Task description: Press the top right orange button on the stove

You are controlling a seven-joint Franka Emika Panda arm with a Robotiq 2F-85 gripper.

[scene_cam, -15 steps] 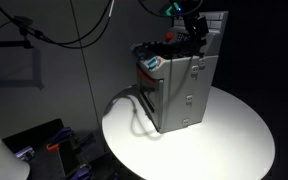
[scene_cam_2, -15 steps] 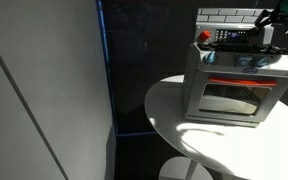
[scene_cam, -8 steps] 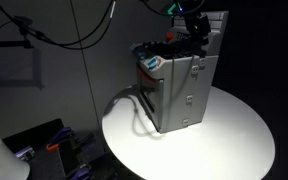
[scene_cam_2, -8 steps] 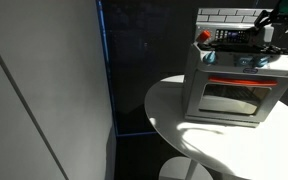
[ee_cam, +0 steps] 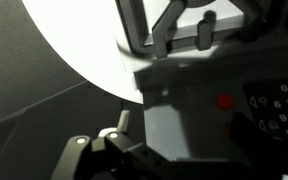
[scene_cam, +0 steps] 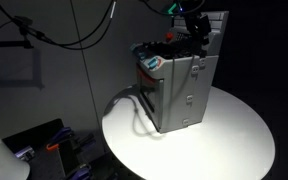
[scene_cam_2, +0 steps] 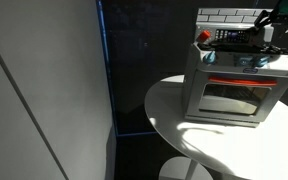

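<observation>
The small grey toy stove [scene_cam: 181,88] stands on a round white table [scene_cam: 224,135]; it also shows from its oven-door side in an exterior view [scene_cam_2: 236,88], with a white tiled back panel. My gripper [scene_cam: 196,38] hovers just over the back of the stove's dark top, near the back panel, and shows in both exterior views [scene_cam_2: 269,27]. I cannot tell whether its fingers are open or shut. In the wrist view the scene is dark; a small orange-red button [ee_cam: 224,101] shows on the stove's back panel beside a keypad with white marks [ee_cam: 279,105]. I cannot tell which button of the cluster it is.
A cable's shadow falls on the stove's side and the table. A tall grey panel [scene_cam_2: 44,90] stands left of the table. Dark cables [scene_cam: 74,30] hang behind. Clutter lies on the black stand by my base.
</observation>
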